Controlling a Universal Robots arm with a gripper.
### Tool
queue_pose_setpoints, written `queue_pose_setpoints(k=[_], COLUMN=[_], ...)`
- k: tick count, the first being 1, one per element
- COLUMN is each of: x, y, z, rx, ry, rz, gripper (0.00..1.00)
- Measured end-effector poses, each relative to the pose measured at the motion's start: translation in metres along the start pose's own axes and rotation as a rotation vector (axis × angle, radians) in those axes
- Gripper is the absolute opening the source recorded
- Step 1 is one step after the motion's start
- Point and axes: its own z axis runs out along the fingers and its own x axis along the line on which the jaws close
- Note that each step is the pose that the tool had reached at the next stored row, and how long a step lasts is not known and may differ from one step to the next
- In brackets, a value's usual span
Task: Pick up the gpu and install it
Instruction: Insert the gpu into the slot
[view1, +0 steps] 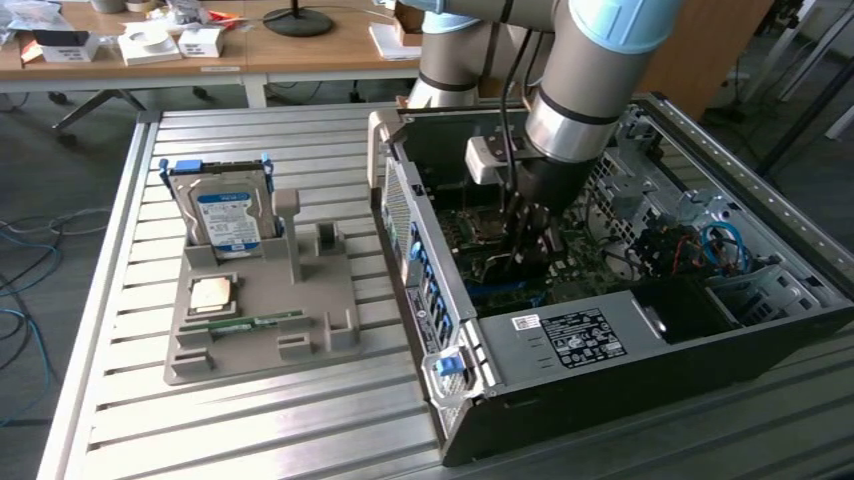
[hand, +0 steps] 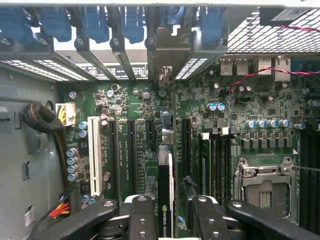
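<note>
Slatted metal bench (view1: 267, 420) carries the open PC case (view1: 694, 330). Inside it we see the gpu (hand: 164, 195) edge-on, between our open gripper (hand: 170, 220) fingers, directly below the claw, its long axis running along the motherboard (hand: 150, 100) slots. Its edge reads "NVIDIA QUADRO"; the hard drive (view1: 227, 218) label is unreadable.
</note>
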Motion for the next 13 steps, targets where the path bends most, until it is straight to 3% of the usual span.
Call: queue_pose_setpoints(k=[13], x=[-0.001], y=[0.0004], z=[-0.0199], rx=[0.0], ry=[0.0], rz=[0.0], gripper=[0.34])
